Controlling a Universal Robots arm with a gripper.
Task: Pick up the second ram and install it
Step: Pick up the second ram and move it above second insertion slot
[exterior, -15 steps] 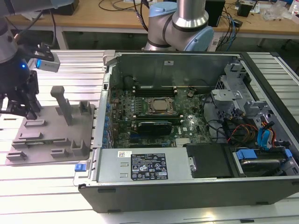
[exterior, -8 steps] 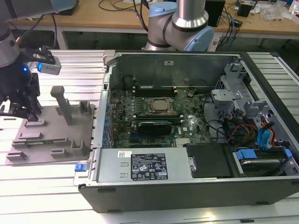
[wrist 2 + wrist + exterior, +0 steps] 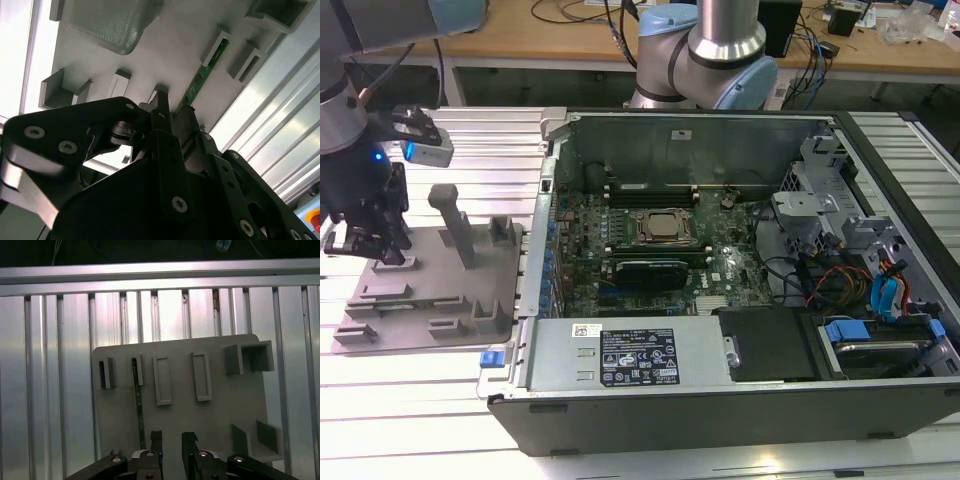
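The gripper [image 3: 375, 250] hangs low over a grey plate [image 3: 430, 300] at the exterior view's left. The plate lies flat on a table [image 3: 480, 130] of ribbed aluminium slats that shine under strong light. To the exterior view's right an open PC case [image 3: 720, 400] lies on the same table, its motherboard [image 3: 640, 275] and CPU socket [image 3: 665, 228] exposed. Behind the table runs a wooden bench [image 3: 520, 40] with loose cables [image 3: 810, 60] on it.

In the first wrist view the ram [image 3: 139, 405] stands on edge on the plate [image 3: 220, 405], a thin dark green strip with its far end beside one of the upright blocks. Its near end reaches down to the gripper [image 3: 173, 442]. The two fingers [image 3: 157, 440] stand a little apart, with bare plate showing through the gap and nothing held. Here the ram lies just beside one finger, outside the gap.

In the second wrist view the ram [image 3: 205, 70] runs along the plate [image 3: 165, 45] toward the gripper [image 3: 174, 114], and its end seems to meet the gap. Whether a finger touches the ram cannot be told. The slats [image 3: 280, 115] gleam past the plate's edge.
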